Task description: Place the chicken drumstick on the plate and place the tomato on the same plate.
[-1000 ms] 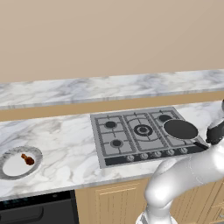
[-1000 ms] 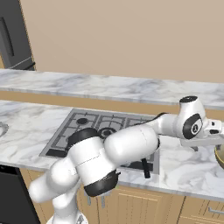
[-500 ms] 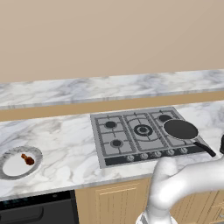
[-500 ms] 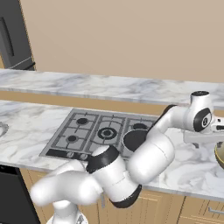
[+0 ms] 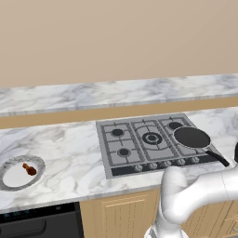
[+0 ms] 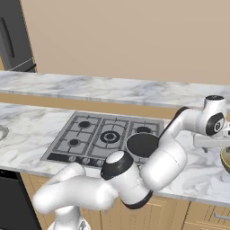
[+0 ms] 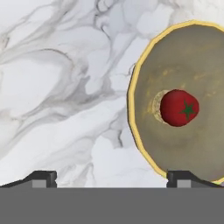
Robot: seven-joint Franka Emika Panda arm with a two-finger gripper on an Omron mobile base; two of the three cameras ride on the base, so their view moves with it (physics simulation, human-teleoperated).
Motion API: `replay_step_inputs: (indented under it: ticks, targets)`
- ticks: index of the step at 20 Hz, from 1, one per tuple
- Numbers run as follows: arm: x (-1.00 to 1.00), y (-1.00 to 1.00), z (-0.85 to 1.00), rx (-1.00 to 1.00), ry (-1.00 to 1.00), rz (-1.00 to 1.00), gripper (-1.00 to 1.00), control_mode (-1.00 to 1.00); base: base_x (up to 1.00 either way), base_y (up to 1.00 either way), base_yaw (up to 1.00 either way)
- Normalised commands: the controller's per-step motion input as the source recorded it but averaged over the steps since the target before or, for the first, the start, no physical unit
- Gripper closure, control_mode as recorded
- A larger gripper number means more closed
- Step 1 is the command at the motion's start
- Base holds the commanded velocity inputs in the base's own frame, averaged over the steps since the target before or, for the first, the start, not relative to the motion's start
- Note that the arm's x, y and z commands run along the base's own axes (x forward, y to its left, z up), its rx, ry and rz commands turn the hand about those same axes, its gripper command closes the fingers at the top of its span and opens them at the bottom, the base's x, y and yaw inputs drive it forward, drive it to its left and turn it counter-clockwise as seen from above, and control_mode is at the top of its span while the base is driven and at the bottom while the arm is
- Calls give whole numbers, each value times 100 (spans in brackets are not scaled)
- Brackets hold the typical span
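Seen from the hand, the tomato (image 7: pixel 179 108), a bright red ball with a green star, lies in the middle of a tan-olive bowl (image 7: pixel 146 83) on the marble counter. My gripper (image 7: pixel 111 177) hovers above the bowl's left rim, open, its fingertips (image 7: pixel 42 177) wide apart with nothing between them. The chicken drumstick (image 5: pixel 29 169), small and reddish-brown, lies on the plate (image 5: pixel 9 182) at the far left of the counter. In the right base view my arm stretches right, and the hand (image 6: pixel 210 140) hangs beside the bowl (image 6: pixel 225 160).
A gas hob (image 5: pixel 148 142) sits mid-counter with a black frying pan (image 5: pixel 191 137) on its right burner, handle pointing right and forward. A raised marble ledge (image 5: pixel 116 95) runs along the back. A dark fridge (image 6: pixel 13 40) stands at far left.
The arm has swung further right, past the frying pan, carrying the hand out to the bowl. The gripper has stayed open. Plate and drumstick have not moved.
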Motion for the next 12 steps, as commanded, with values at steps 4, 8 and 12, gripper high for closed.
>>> replay_step_inputs:
  ticks: [4,8,12]
  targets:
    - [14,-14,-34,0,0,0,-100,-100,0,0,0]
    - [24,-14,-37,0,0,0,-100,-100,0,0,0]
    - [31,-22,-23,0,0,0,-100,-100,0,0,0]
